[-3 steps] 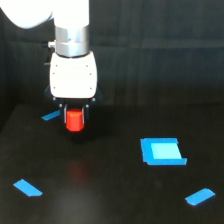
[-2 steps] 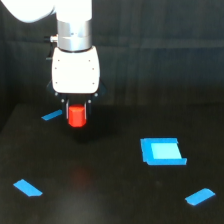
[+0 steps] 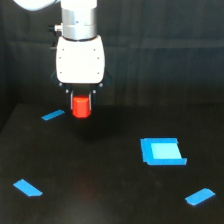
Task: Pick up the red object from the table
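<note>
The red object (image 3: 81, 106), a small red-orange upright cylinder, hangs below the white gripper body in the exterior view, lifted off the black table (image 3: 100, 190). My gripper (image 3: 81, 106) is shut on it; the dark fingers flank its upper part and are mostly hidden against the dark background. A faint reddish reflection of the cylinder shows on the table below it.
A blue square (image 3: 161, 151) lies on the table at the exterior view's right. Blue strips lie at the left rear (image 3: 53, 115), the front left (image 3: 27, 188) and the front right (image 3: 199, 196). A dark backdrop stands behind the table.
The gripper has risen with the red object held in it, and the cylinder now hangs higher above the table.
</note>
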